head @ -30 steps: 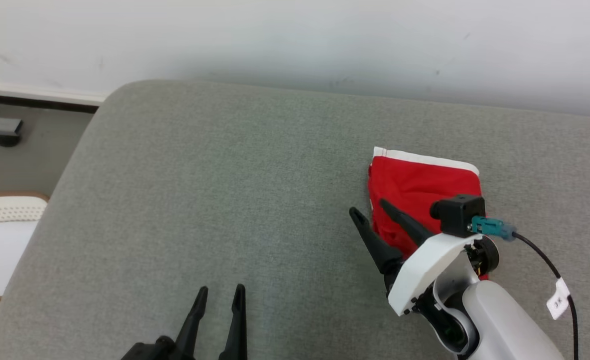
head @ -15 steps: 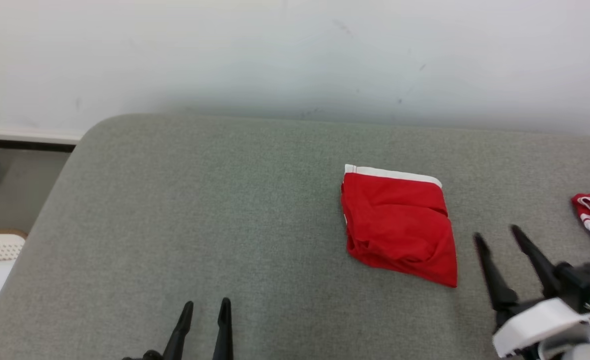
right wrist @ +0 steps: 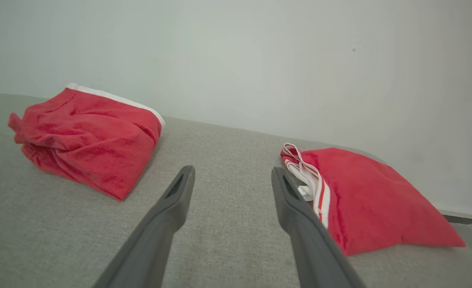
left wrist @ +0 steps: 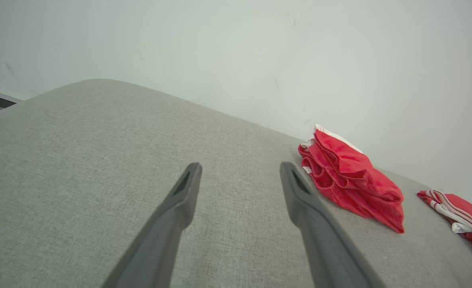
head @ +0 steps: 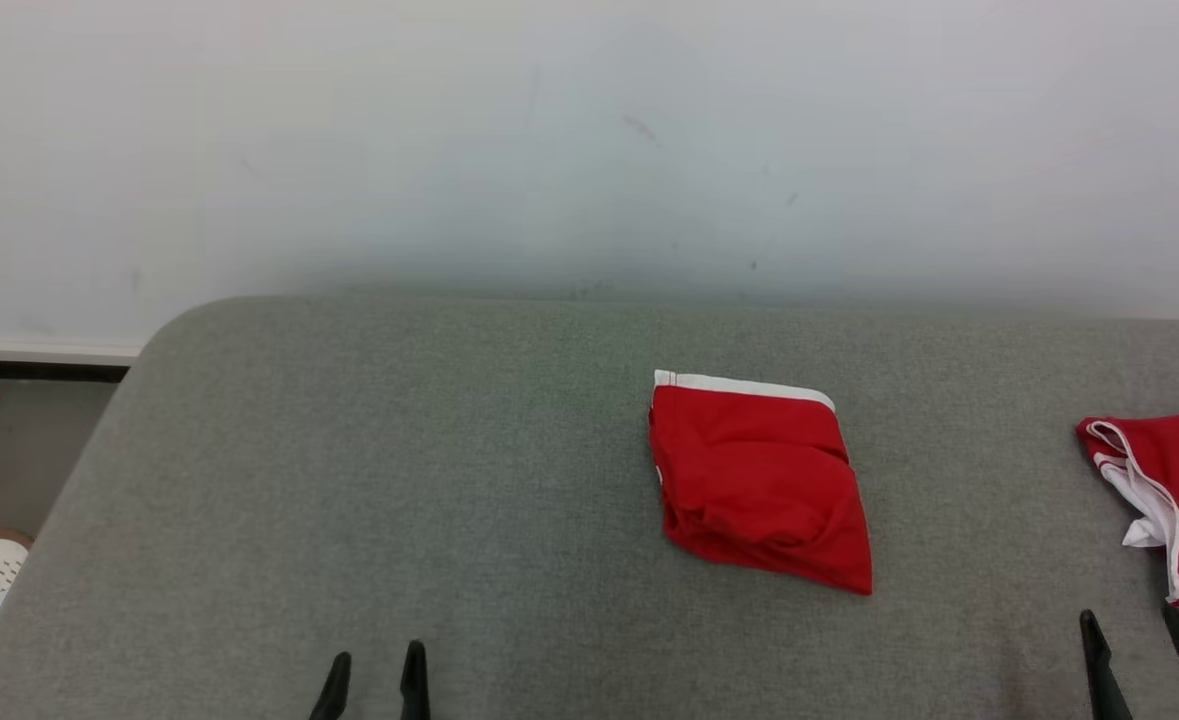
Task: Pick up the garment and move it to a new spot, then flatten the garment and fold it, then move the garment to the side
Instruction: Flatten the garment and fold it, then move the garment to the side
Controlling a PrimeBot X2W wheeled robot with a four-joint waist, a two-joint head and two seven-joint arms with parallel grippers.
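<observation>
Garment [head: 759, 480] lies folded on the grey cushion [head: 399, 450], ahead-left of the right gripper [head: 1131, 620] and ahead-right of the left gripper [head: 376, 662], both wide open, empty, the right seemingly nearer

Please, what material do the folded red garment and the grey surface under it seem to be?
The folded red garment: probably soft knit jersey, matte; it creases softly, with a white band at one edge. The grey surface: seemingly woven upholstery fabric, matte, with fine flecked weave.
</observation>
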